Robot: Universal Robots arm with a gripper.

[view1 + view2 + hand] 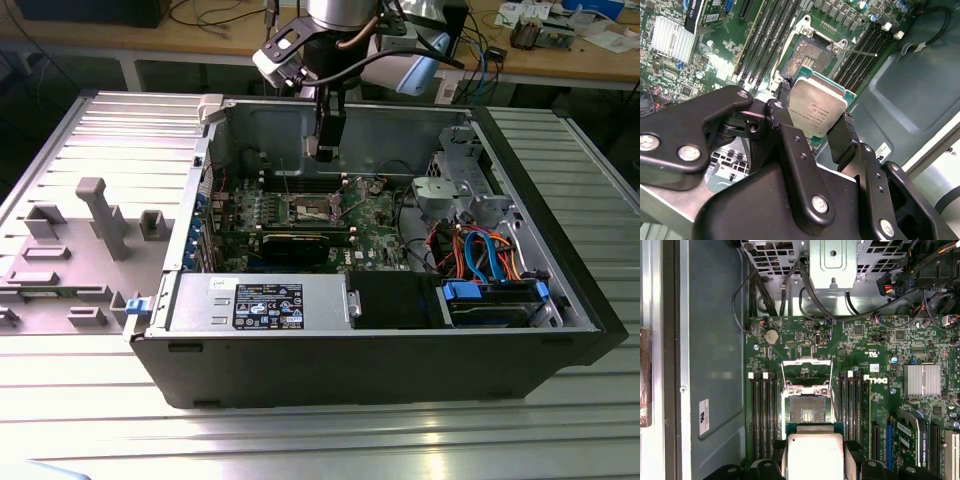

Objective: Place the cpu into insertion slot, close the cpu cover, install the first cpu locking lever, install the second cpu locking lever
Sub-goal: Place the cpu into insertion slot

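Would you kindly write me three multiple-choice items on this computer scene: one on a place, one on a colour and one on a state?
1. Where is the cpu?
A. seated in the insertion slot
B. held in the hand, clear of the slot
C. lying on the floor

2. What colour is the cpu's top?
A. silver-grey
B. red
C. blue

3. How does the cpu cover stand?
A. shut over the slot
B. shut and locked by a lever
C. open, with the slot bare

Key:
1 B: the hand's fingers grip the chip by its edges.
2 A: its metal top shows in both wrist views.
3 C: the slot's tan contact field lies uncovered.
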